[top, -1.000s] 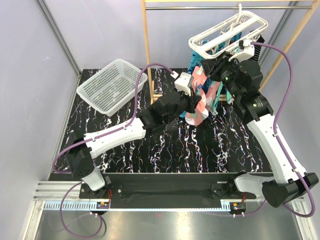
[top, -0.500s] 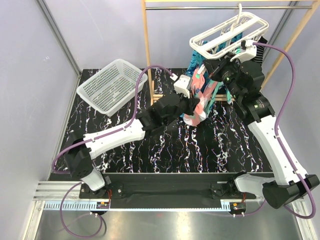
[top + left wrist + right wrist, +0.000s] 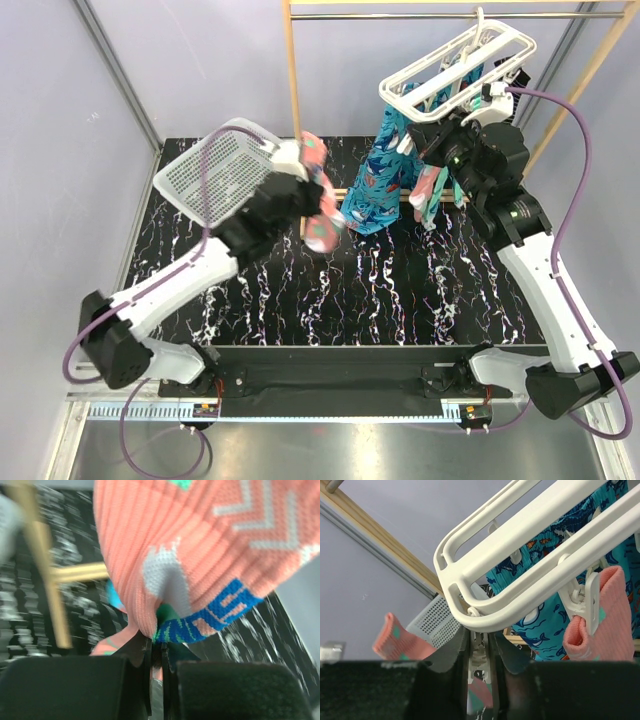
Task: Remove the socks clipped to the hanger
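The white slatted hanger [image 3: 455, 62] hangs from the rack's rail at the back right. My left gripper [image 3: 305, 200] is shut on a coral-pink patterned sock [image 3: 320, 190], held free of the hanger beside the basket; in the left wrist view the sock [image 3: 200, 540] fills the frame above the closed gripper [image 3: 160, 647]. My right gripper [image 3: 428, 135] sits under the hanger's near end. Its jaws are closed on a small white clip [image 3: 480, 655] dangling from the hanger [image 3: 530, 555]. Another pink sock [image 3: 425, 195] [image 3: 600, 625] stays clipped to the hanger.
A blue shark-print cloth [image 3: 378, 180] hangs from the hanger between the two arms. A white mesh basket [image 3: 205, 180] lies tilted at the back left. The tall wooden rack's post [image 3: 292, 100] stands just behind the left gripper.
The left arm swung left, carrying the coral sock off the hanger toward the basket. The right gripper narrowed onto the clip and stayed under the hanger.
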Motion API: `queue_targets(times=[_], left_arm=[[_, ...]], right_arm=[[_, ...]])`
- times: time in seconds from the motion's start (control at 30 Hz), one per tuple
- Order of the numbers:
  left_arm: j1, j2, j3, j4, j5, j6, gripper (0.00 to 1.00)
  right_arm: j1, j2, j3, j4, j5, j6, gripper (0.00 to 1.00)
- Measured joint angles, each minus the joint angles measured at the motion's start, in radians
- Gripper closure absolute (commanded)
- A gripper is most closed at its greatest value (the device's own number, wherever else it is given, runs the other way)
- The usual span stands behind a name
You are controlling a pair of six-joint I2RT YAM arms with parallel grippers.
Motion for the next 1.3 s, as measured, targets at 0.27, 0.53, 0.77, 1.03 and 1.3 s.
queue_targets(times=[0.27,0.53,0.77,1.03,1.3], left_arm=[[0.31,-0.07,0.131,-0.091,-0.029,0.024,1.0],[0.646,0.065,0.346,-0.172,0.1,0.001,1.0],[0.812,0.361,0.445,-0.186,0.186,-0.043,0.98],[0.792,0.608,0.599,-0.332,0.204,0.0,0.43],[0.769,0.614,0.635,-0.534,0.147,0.048,0.25]], right_arm=[[0.0,-0.07,-0.046,-0.044,-0.032,0.005,0.09],[0.0,-0.27,-0.183,-0.157,-0.104,0.042,0.0],[0.0,-0.465,-0.255,-0.254,-0.13,0.089,0.0],[0.0,-0.483,-0.201,-0.321,-0.129,0.084,0.0],[0.0,-0.458,-0.201,-0.362,-0.146,0.076,0.0]])
